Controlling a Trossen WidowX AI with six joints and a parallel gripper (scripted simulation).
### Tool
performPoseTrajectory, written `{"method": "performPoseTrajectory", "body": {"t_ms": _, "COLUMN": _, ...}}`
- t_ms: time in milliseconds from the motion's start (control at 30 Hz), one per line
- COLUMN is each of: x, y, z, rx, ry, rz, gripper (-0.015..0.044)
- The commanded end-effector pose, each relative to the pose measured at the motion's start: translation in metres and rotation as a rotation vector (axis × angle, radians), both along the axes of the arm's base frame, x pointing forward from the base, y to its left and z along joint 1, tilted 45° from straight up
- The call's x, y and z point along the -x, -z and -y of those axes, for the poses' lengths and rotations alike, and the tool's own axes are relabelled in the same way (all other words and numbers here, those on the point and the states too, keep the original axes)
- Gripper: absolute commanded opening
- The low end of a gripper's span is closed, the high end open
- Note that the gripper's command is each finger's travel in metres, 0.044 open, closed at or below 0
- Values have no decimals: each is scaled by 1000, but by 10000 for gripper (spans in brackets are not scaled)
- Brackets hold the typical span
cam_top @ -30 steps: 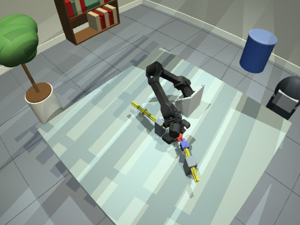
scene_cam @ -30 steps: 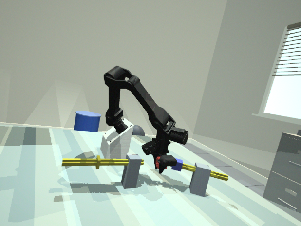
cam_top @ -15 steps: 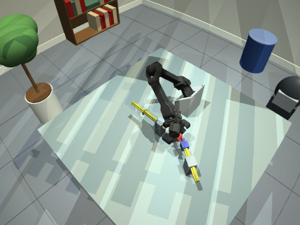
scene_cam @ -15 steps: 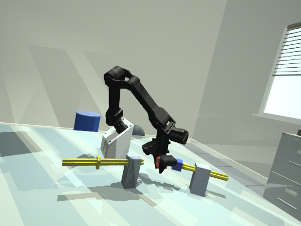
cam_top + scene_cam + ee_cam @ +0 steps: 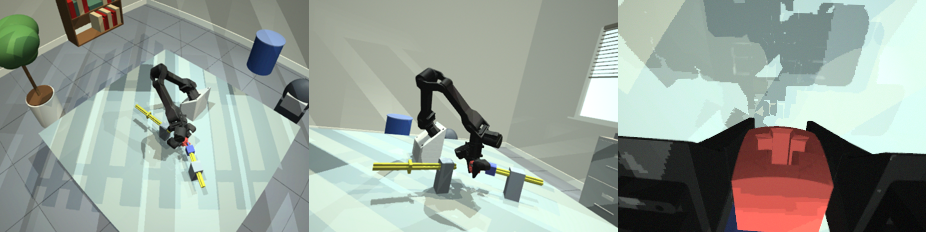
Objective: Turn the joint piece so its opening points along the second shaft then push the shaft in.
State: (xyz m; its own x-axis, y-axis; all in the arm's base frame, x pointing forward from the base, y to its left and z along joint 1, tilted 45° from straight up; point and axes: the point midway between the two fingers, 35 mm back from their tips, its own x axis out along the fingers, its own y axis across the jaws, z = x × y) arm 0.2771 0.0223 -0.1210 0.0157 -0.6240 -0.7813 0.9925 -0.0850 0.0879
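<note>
While the black arm [image 5: 162, 96] [image 5: 459, 100] reaches down from its pale wedge-shaped mount [image 5: 193, 110] [image 5: 431, 150], its pincer [image 5: 183, 138] [image 5: 471, 167] [image 5: 780, 124] is closed on the red joint piece [image 5: 185, 142] [image 5: 471, 167] [image 5: 783, 187], one finger on either side of it. The joint piece sits above the bench [image 5: 112, 150] [image 5: 346, 212], next to the blue piece [image 5: 190, 150] [image 5: 491, 169] [image 5: 732, 221] on the end of the fixed yellow shaft [image 5: 192, 157] [image 5: 503, 171]. That shaft runs through a grey block [image 5: 196, 167] [image 5: 514, 185] and sticks out beyond its far side.

The second yellow shaft [image 5: 155, 119] [image 5: 389, 166] passes through the other grey block [image 5: 164, 133] [image 5: 444, 176], with only a short tip showing on the side towards the red piece. Most of its length, with a yellow collar [image 5: 149, 115] [image 5: 410, 166] around it, lies on the opposite side, the collar well apart from the block. In the exterior view the tip is apart from the joint piece, so the shaft is not inserted. The fingers hide much of the red piece there, and the wrist view looks from close above, so I can't fairly say whether its opening is exactly in line with the second shaft.
</note>
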Motion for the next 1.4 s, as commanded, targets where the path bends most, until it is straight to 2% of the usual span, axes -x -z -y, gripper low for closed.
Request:
{"method": "performPoseTrajectory", "body": {"t_ms": 0, "x": 0, "y": 1, "z": 1, "rx": 5, "ry": -3, "rz": -3, "gripper": 182}}
{"method": "performPoseTrajectory", "body": {"t_ms": 967, "x": 0, "y": 1, "z": 1, "rx": 5, "ry": -3, "rz": -3, "gripper": 182}}
{"method": "performPoseTrajectory", "body": {"t_ms": 1033, "x": 0, "y": 0, "z": 0, "rx": 0, "ry": 0, "rz": 0, "gripper": 147}}
{"method": "performPoseTrajectory", "body": {"t_ms": 1200, "x": 0, "y": 0, "z": 0, "rx": 0, "ry": 0, "rz": 0, "gripper": 147}}
{"method": "performPoseTrajectory", "body": {"t_ms": 1367, "x": 0, "y": 0, "z": 0, "rx": 0, "ry": 0, "rz": 0, "gripper": 16}}
